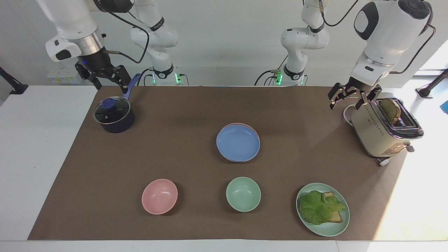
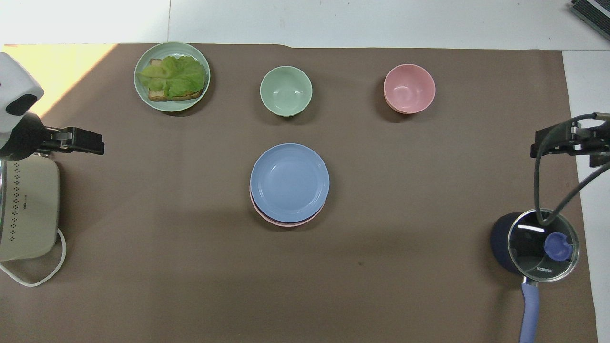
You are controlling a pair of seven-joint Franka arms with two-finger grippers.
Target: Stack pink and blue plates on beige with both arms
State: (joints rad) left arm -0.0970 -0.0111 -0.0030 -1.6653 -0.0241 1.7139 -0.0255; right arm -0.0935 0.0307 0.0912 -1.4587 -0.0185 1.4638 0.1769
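From across the desk (image 1: 42,147): the blue plate (image 1: 238,143) sits on top of a stack in the middle of the brown mat, a sliver of the pink plate (image 1: 249,126) showing at its rim on the robots' side; the beige plate cannot be made out here, presumably at the bottom. The right hand (image 1: 100,77) hangs empty with fingers spread, up in the air over the mat's edge by the lidded saucepan (image 1: 113,116). The left hand (image 1: 353,96) hangs empty and open too, just beside the toaster (image 1: 379,131) with its slice of bread. Neither touches a plate. From overhead: blue plate (image 2: 289,182) on top, the pink plate (image 2: 286,222) peeking out as a crescent on the side nearer the robots, with a darker line beneath it (maybe the beige one, maybe shadow; I cannot tell). Left hand (image 2: 78,141) waits over the mat beside the toaster (image 2: 26,209); right hand (image 2: 567,141) is over the mat's edge above the saucepan (image 2: 536,243). Pink bowl (image 2: 409,88), green bowl (image 2: 286,91) and the green plate with lettuce toast (image 2: 172,76) lie in a row farther from the robots, untouched. My reading: stacking looks done, both arms parked clear. Next calls for nothing more than a check that the pile sits square.
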